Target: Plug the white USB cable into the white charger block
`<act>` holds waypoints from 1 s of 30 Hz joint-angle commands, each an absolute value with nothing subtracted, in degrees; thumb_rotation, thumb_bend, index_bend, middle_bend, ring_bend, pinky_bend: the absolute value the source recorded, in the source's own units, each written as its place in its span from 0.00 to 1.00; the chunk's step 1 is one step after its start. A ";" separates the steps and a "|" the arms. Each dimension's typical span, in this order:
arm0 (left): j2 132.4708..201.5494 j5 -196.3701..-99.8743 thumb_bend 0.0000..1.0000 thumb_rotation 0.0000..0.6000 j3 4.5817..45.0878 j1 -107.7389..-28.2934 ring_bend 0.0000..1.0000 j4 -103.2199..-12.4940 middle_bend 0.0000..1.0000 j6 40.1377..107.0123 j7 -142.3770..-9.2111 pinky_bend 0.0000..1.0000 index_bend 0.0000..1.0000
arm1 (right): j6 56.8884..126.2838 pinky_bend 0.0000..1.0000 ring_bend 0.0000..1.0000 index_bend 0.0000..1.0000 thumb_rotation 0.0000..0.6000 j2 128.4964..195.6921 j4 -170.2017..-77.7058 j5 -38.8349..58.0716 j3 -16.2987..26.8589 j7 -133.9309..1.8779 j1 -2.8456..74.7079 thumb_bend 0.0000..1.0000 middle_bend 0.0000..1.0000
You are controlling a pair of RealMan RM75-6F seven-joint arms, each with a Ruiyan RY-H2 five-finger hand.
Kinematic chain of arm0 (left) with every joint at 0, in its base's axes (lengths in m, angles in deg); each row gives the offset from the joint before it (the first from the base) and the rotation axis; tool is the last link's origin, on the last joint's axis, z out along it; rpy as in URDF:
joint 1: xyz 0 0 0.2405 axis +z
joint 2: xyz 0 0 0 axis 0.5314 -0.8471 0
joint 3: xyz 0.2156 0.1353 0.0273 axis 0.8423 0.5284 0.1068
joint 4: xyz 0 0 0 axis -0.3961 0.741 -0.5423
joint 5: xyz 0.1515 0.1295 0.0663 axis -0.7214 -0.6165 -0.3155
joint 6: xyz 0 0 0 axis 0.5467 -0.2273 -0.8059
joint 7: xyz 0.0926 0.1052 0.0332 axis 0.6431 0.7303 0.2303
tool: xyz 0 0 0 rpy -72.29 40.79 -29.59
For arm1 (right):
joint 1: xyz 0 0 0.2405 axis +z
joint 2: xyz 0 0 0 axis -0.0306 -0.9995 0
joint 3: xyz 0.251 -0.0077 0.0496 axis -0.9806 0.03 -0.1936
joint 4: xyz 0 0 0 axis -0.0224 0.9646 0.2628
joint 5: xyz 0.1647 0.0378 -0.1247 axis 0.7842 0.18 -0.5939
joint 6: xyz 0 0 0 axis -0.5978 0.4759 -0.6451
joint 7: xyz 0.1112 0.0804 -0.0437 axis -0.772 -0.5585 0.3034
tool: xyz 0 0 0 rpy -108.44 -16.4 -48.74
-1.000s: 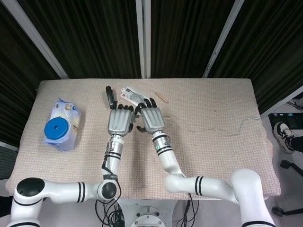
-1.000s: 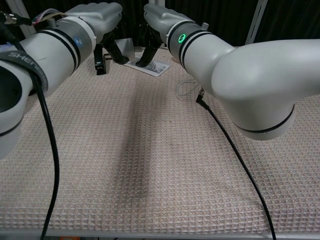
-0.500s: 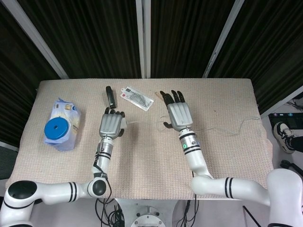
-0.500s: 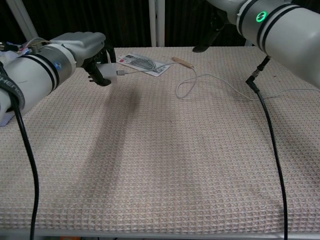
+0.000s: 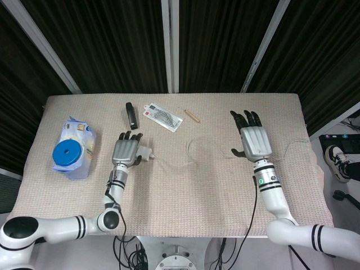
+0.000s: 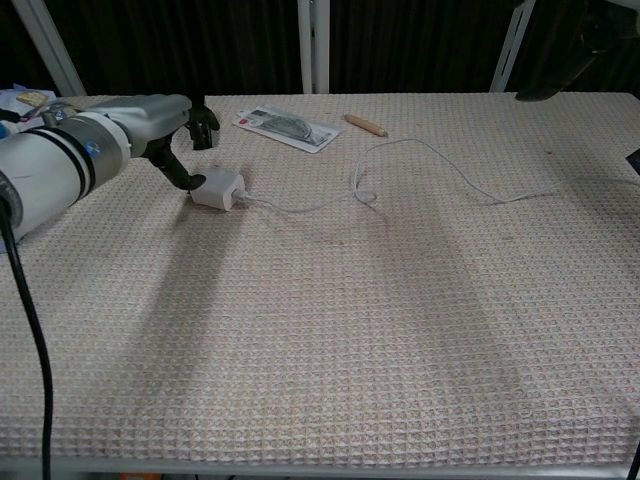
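The white charger block (image 5: 145, 153) (image 6: 218, 188) lies on the mat left of centre. The white USB cable (image 5: 188, 153) (image 6: 430, 165) runs out of its right side, and the plug looks seated in the block. From there the cable loops at mid-table and trails off to the right edge. My left hand (image 5: 126, 151) (image 6: 150, 118) hovers just left of the block with fingers spread, and one dark fingertip (image 6: 182, 172) touches the block's side. My right hand (image 5: 254, 140) (image 6: 575, 55) is raised at the right, fingers apart, holding nothing.
A black bar-shaped object (image 5: 131, 115) (image 6: 203, 125), a flat printed packet (image 5: 163, 116) (image 6: 285, 127) and a small wooden stick (image 5: 192, 115) (image 6: 365, 124) lie along the back. A bag with a blue lid (image 5: 73, 149) sits far left.
The hands have parted. My left hand drew back and left, lowered the block with the cable onto the mat and spread its fingers. My right hand swung far right, off the cable.
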State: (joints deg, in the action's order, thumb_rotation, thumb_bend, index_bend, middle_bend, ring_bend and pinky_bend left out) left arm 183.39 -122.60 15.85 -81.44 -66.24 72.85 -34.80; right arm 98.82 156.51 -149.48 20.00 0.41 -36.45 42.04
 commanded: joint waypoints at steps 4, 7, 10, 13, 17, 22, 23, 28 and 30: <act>174.73 -130.90 0.31 1.00 17.42 -75.61 0.05 -73.41 0.20 75.84 -43.03 0.09 0.14 | 100.89 0.00 0.01 0.00 1.00 150.08 -152.38 16.09 2.51 -41.02 36.86 0.06 0.16; 169.62 -137.56 0.29 1.00 19.16 -70.91 0.05 -74.87 0.20 79.56 -49.52 0.09 0.16 | 101.59 0.00 0.01 0.00 1.00 146.03 -153.59 13.20 4.42 -44.80 33.45 0.08 0.16; 164.38 -143.74 0.27 1.00 21.87 -65.95 0.05 -74.50 0.20 82.26 -56.57 0.08 0.17 | 101.39 0.00 0.01 0.00 1.00 142.10 -153.36 8.58 6.49 -51.99 29.92 0.12 0.16; 159.58 -148.04 0.26 1.00 24.73 -61.29 0.04 -73.38 0.20 84.42 -62.21 0.07 0.18 | 103.57 0.00 0.01 0.00 1.00 139.53 -151.32 2.96 8.77 -57.71 26.24 0.16 0.16; 155.04 -153.25 0.25 1.00 28.40 -55.58 0.05 -71.89 0.20 87.94 -68.63 0.06 0.20 | 107.53 0.00 0.01 0.00 1.00 138.34 -148.39 -2.96 11.21 -64.35 21.78 0.17 0.16; 152.03 -156.54 0.25 1.00 31.24 -48.74 0.05 -72.44 0.21 93.38 -73.94 0.05 0.21 | 112.20 0.00 0.01 0.00 1.00 138.43 -145.35 -8.38 13.58 -70.65 17.02 0.19 0.16; 151.67 -157.60 0.25 1.00 31.85 -47.66 0.05 -72.67 0.21 94.45 -74.71 0.05 0.21 | 113.02 0.00 0.01 0.00 1.00 138.59 -145.11 -8.80 13.81 -70.85 16.26 0.20 0.16; 150.92 -160.97 0.25 1.00 34.03 -42.59 0.05 -75.14 0.21 99.68 -74.43 0.05 0.21 | 115.54 0.00 0.01 0.00 1.00 139.19 -144.67 -10.55 14.81 -72.22 13.11 0.20 0.16; 151.01 -161.95 0.25 1.00 34.28 -41.44 0.05 -75.92 0.21 100.89 -74.35 0.05 0.21 | 115.86 0.00 0.01 0.00 1.00 139.36 -144.59 -11.02 15.08 -72.61 12.35 0.21 0.16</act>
